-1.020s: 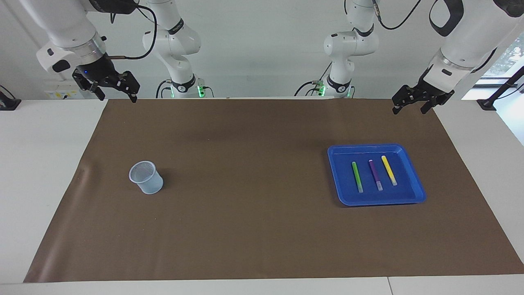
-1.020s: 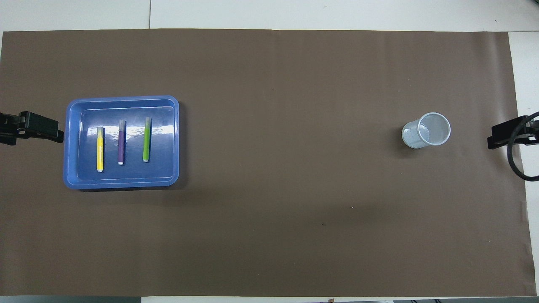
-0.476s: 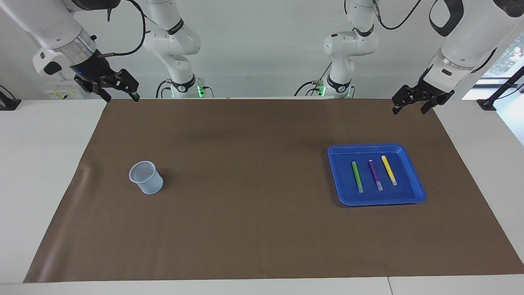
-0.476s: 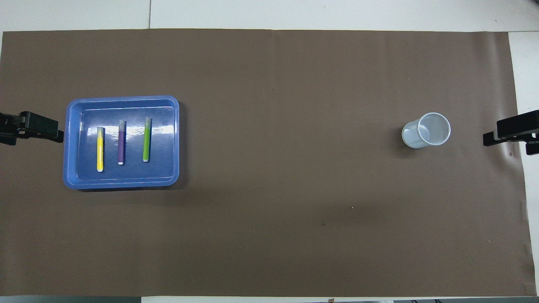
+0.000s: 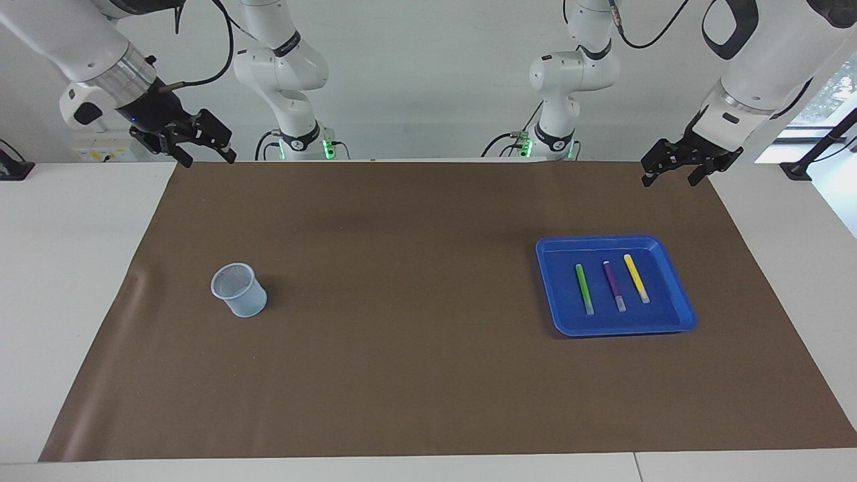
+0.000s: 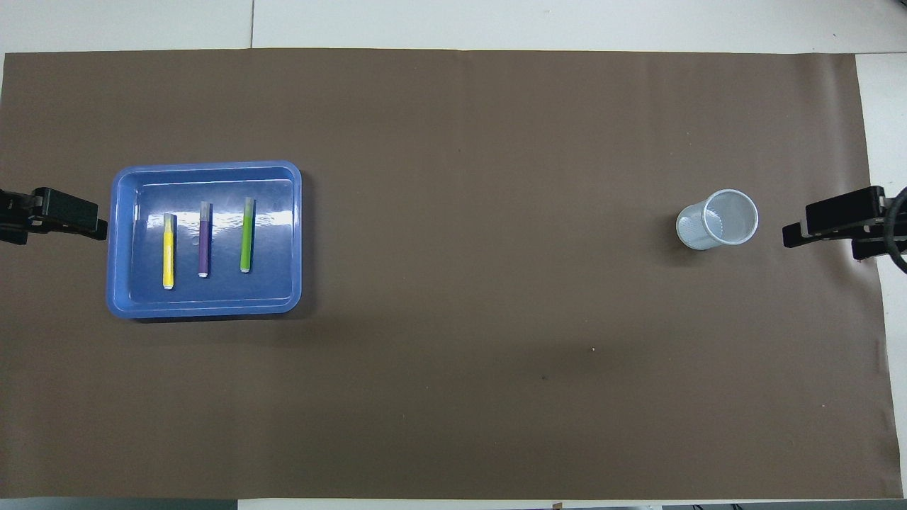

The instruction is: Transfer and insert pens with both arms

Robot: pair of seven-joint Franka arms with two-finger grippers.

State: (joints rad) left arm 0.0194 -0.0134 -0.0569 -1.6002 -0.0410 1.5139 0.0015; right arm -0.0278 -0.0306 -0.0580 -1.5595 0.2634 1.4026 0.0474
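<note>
1. Left gripper (image 5: 669,181): raised over the edge of the brown mat (image 5: 415,268) at the left arm's end, fingers spread, nothing between them.
2. Blue tray (image 5: 622,329): flat on the mat, the first thing out from this claw and well apart from it. It holds all three pens.
3. Yellow pen (image 5: 636,278): the pen closest to the claw's side of the tray, lying flat. The purple pen (image 5: 614,286) comes next and the green pen (image 5: 584,288) last. They lie roughly side by side, not touching, pale cap ends pointing away from the robots.
4. Handling, as judged: slim, rigid, light sticks with smooth round barrels — likely to roll or slip under an off-centre pinch. The tray floor looks glossy, so a nudged pen would probably slide.
5. Recommended hold: mid-barrel, fingers closing across the width, leaving an end free for the handover. The gaps between pens are narrow — the outer yellow pen probably offers the easiest entry.
6. Pale mesh cup (image 5: 239,289): upright on the mat toward the right arm's end, farthest from the left claw, nothing visible inside it.
7. Right gripper (image 5: 209,161): moving in over the mat's edge at that end, fingers apart, holding nothing.
</note>
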